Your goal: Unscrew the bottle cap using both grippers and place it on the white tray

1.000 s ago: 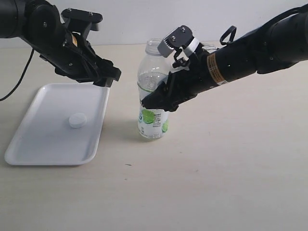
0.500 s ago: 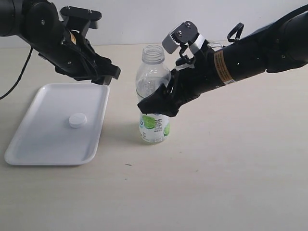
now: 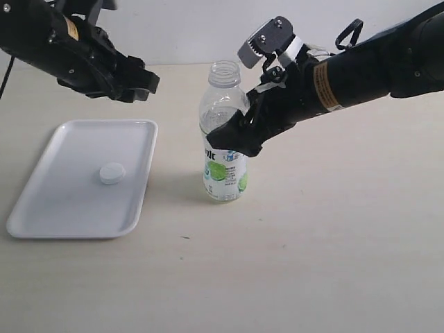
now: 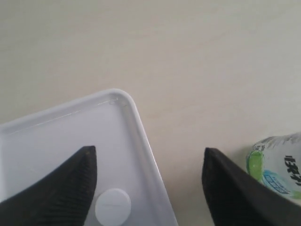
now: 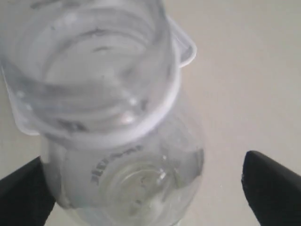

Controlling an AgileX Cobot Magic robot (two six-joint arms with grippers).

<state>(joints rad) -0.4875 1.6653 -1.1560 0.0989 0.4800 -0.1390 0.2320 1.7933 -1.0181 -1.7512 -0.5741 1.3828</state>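
Exterior view: your small round white plastic bottle cap (image 3: 112, 173) lies flat on the smooth, low-rimmed white rectangular tray (image 3: 41, 208). The clear plastic bottle (image 3: 223, 104) stands upright beside the tray, uncapped, flanked by the right black gripper (image 3: 229, 141), whose jaws are spread. The left black gripper (image 3: 142, 84) hangs above the tray's far edge, jaws apart and empty.

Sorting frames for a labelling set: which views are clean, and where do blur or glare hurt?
Exterior view: evenly lit, sharp, only a soft shadow left of the bottle. Left wrist view: the white tray washes out, so the bottle cap barely stands out. Right wrist view: bottle too close, its neck soft and glary.
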